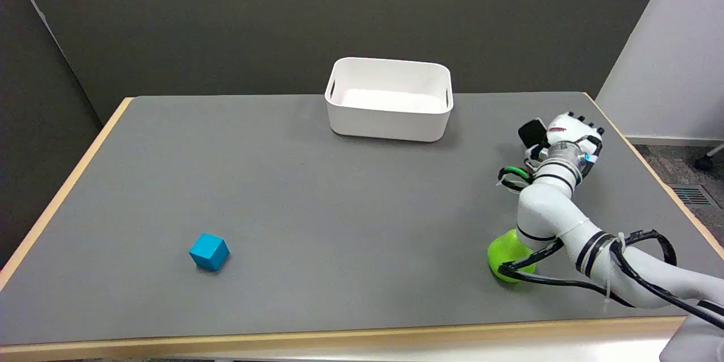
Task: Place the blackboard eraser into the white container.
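The white container (389,119) stands open-topped at the back middle of the grey table, and nothing shows inside it. My right hand (565,138) is low over the table to the container's right, its back turned to the camera and its fingers curled away from view. A small black rounded piece (532,132) sticks out at the hand's left edge. That is the blackboard eraser, held in the hand. No eraser shows anywhere else on the table, and the hand and forearm hide the spot beneath them.
A green rounded object (505,254) sits near the front right, partly behind my right forearm. A blue cube (209,251) lies at the front left. The table's wooden edge (339,339) runs along the front, and a dark wall stands behind.
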Available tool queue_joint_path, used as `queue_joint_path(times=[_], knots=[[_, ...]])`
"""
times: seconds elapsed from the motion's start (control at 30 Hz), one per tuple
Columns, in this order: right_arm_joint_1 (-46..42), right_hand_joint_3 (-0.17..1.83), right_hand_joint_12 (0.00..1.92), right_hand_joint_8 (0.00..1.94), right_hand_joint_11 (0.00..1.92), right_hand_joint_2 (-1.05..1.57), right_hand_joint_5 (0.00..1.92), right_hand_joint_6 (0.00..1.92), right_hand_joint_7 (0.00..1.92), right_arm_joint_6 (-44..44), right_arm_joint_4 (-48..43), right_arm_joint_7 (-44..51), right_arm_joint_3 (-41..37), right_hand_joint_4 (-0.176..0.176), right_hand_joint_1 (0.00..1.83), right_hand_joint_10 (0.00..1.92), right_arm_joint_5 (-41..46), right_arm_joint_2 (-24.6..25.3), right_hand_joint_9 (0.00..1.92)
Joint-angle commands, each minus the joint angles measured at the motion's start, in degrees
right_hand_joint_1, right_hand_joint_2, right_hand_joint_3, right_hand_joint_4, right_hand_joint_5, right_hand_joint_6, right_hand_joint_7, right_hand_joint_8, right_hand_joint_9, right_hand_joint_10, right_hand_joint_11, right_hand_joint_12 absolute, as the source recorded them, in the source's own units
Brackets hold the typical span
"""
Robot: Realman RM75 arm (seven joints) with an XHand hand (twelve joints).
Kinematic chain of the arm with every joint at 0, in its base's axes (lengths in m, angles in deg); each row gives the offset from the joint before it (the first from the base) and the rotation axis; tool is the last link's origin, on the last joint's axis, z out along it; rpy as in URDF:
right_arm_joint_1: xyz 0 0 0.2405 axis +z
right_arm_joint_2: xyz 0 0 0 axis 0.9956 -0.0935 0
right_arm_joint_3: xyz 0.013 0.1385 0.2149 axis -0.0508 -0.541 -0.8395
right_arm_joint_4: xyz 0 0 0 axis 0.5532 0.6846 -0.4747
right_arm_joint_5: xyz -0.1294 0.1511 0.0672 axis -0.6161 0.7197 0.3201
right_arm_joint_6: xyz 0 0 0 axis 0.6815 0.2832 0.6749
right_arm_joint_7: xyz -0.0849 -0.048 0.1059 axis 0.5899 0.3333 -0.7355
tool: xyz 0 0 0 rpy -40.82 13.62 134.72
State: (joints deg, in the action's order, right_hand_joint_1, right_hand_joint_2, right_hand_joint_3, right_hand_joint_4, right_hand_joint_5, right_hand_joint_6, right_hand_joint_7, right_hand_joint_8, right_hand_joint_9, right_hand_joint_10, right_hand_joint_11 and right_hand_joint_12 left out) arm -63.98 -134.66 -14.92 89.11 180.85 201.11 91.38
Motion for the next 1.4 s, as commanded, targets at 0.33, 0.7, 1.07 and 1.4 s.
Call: queue_joint_path(times=[0.33,0.7,1.07,1.4], knots=[[14.8,0.01,1.92,1.83,0.27,1.40,0.31,1.60,0.53,18.1,-4.6,-23.1,6.7,-0.176,1.27,1.89,-36.9,5.6,0.61],[32.6,0.16,1.92,1.67,0.12,1.29,0.45,1.68,0.53,36.6,36.9,-36.3,10.7,-0.176,1.28,1.85,-40.0,21.8,0.55],[28.1,0.86,1.92,1.08,0.00,0.84,0.26,0.72,0.38,42.3,39.9,-49.4,9.1,-0.081,1.00,1.39,-36.5,19.6,0.50],[16.6,0.91,1.07,0.00,0.00,0.62,0.00,0.07,0.00,31.1,17.9,-49.9,3.7,-0.023,0.43,0.23,-37.2,11.9,0.00]])
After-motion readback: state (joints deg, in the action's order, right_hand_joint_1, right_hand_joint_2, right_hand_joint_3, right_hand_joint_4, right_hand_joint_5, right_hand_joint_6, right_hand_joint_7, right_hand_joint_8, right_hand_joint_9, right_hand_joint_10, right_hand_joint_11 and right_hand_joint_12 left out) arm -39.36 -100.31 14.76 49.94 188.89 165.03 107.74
